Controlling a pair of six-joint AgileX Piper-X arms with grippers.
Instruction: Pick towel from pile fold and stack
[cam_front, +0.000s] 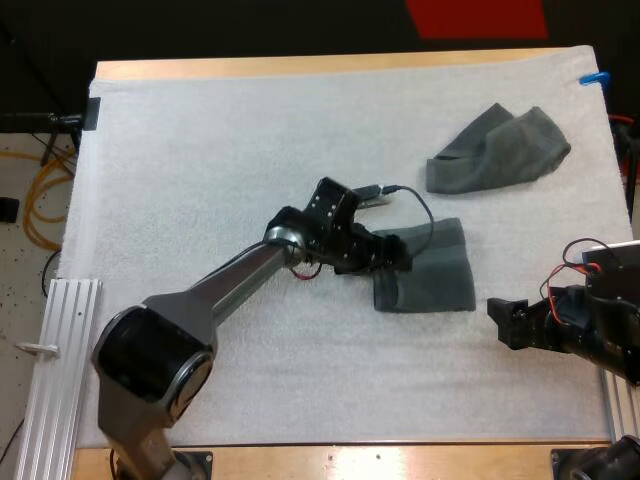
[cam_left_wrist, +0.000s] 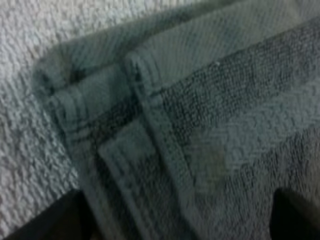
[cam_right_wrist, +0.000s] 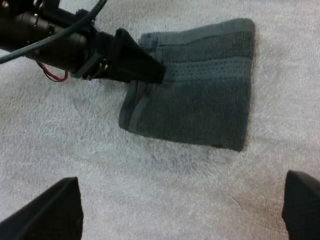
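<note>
Shows folded towel (cam_front: 435, 265) flat on the white mat (cam_front: 200, 180), hemmed edge toward left claw (cam_front: 403, 258); left claw open, fingers (cam_left_wrist: 45, 225) astride that edge, by far the nearer; right claw (cam_front: 500, 322) open, hovering well apart rightward; crumpled towel (cam_front: 497, 150) lies beyond.

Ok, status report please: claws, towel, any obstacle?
Left claw open, at edge of folded towel. Right claw open, clear. Crumpled towel lies farther off. No obstacle.

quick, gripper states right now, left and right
Left gripper: open, at the edge of the folded dark grey-green towel.
Right gripper: open, holding nothing.
</note>
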